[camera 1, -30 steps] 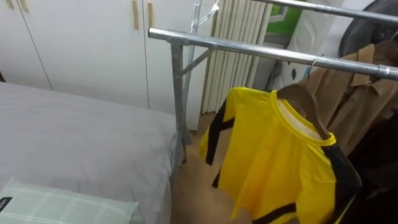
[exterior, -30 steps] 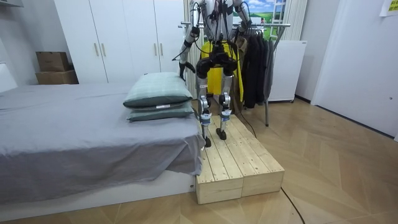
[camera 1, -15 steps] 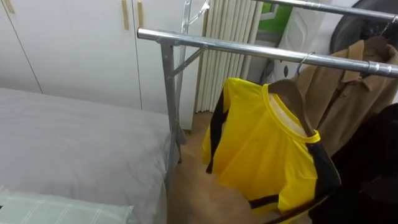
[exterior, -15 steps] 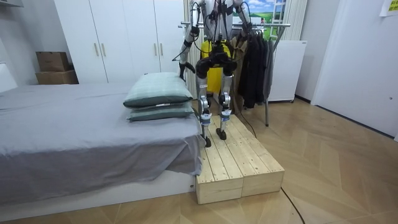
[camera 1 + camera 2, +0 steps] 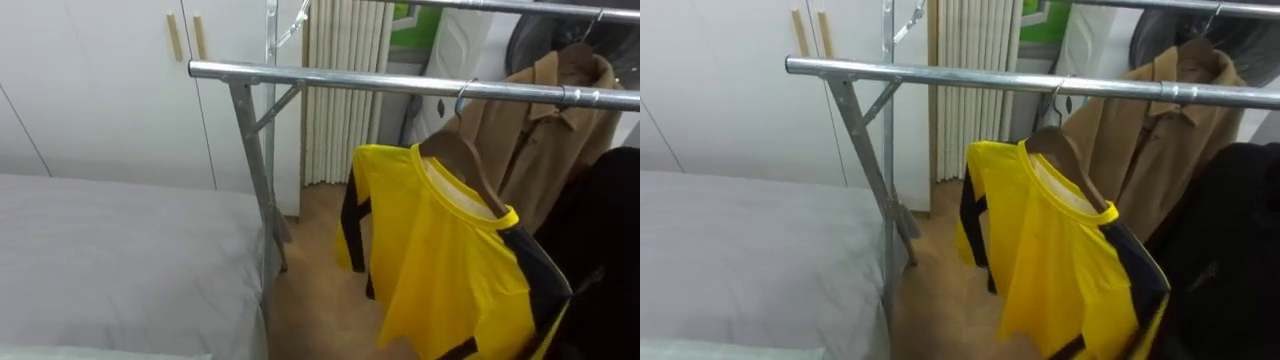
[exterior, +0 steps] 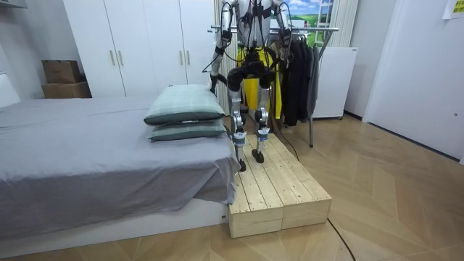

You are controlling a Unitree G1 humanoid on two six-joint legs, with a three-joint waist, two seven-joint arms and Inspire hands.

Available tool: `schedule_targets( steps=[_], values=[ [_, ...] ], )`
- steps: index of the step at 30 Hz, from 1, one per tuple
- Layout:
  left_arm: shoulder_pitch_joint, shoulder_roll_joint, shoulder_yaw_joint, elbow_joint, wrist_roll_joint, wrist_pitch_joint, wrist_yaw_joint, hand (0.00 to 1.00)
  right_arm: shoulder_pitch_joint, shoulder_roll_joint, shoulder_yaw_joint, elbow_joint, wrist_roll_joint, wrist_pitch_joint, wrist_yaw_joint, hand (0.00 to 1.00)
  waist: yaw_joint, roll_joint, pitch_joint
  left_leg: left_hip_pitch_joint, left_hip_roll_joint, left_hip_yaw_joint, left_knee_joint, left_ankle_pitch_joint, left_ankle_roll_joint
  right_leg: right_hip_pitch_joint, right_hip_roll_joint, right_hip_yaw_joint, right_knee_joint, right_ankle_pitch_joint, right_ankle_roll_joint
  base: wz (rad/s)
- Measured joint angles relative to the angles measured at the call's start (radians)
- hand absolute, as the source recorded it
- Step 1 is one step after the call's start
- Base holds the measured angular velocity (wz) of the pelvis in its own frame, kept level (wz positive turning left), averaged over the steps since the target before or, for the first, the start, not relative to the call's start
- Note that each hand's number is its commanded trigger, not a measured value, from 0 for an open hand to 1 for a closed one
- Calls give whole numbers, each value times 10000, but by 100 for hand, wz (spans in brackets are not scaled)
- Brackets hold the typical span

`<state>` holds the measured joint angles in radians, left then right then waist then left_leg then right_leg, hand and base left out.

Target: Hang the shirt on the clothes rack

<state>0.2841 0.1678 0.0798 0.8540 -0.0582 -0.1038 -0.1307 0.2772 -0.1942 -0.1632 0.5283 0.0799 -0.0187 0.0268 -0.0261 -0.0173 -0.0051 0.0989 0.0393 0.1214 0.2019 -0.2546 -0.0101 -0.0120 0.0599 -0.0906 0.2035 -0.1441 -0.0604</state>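
White doors (image 5: 90,90) back the rail (image 5: 330,77). Since a second ago the head's view has shifted and the right hand has moved down. The shirt (image 5: 440,260) stays hooked by its hanger (image 5: 452,150) at 4 o'clock, just beside a tan coat (image 5: 530,130), so it looks hung. It drapes smooth, yellow with black trim. The left hand (image 6: 214,76) holds nothing.

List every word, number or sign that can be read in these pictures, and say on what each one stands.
No text can be read.
Yellow sheet on the wall: too small to read.
White label on the lower pillow: too small to read.
Yellow shirt: no print shows.
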Motion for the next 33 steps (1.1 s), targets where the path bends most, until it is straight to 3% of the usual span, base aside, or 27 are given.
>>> schedule_targets(
  steps=[7,9,14,20,28,33],
  values=[
    [-396,-116,-239,1094,-156,-585,184,0,-75,367,348,2791,612,-525,119,0,-18,90,2,-47,-47,-76,22,0,0,-132,-36,17,152,-129,87,2],
    [-484,-287,-211,1317,-164,-682,337,0,-114,514,348,3540,905,-572,247,0,-14,100,4,-43,-47,-78,23,0,0,-159,-33,19,148,-129,87,0],
    [-584,-437,-146,1559,-153,-779,449,0,-165,811,372,4378,1142,-571,779,0,-9,107,-2,-103,-42,-57,19,0,0,-204,-38,-7,177,-130,84,0],
    [-589,-656,-155,1621,-158,-775,835,0,-380,823,448,4856,1216,-560,855,0,-8,181,24,-24,-47,-131,10,0,0,-39,-62,-106,109,-131,84,4],
    [-617,-726,-236,1615,-178,-776,882,0,-481,843,724,4861,1238,-528,868,0,36,208,14,-80,-47,-529,38,0,0,165,-118,-607,-9,-160,46,18],
    [-594,-765,-226,1574,-186,-779,793,0,-588,859,895,4863,1157,-504,1018,0,118,282,-32,-227,-87,-1083,169,0,0,363,-220,-1268,-184,-268,-7,33]
  ],
)
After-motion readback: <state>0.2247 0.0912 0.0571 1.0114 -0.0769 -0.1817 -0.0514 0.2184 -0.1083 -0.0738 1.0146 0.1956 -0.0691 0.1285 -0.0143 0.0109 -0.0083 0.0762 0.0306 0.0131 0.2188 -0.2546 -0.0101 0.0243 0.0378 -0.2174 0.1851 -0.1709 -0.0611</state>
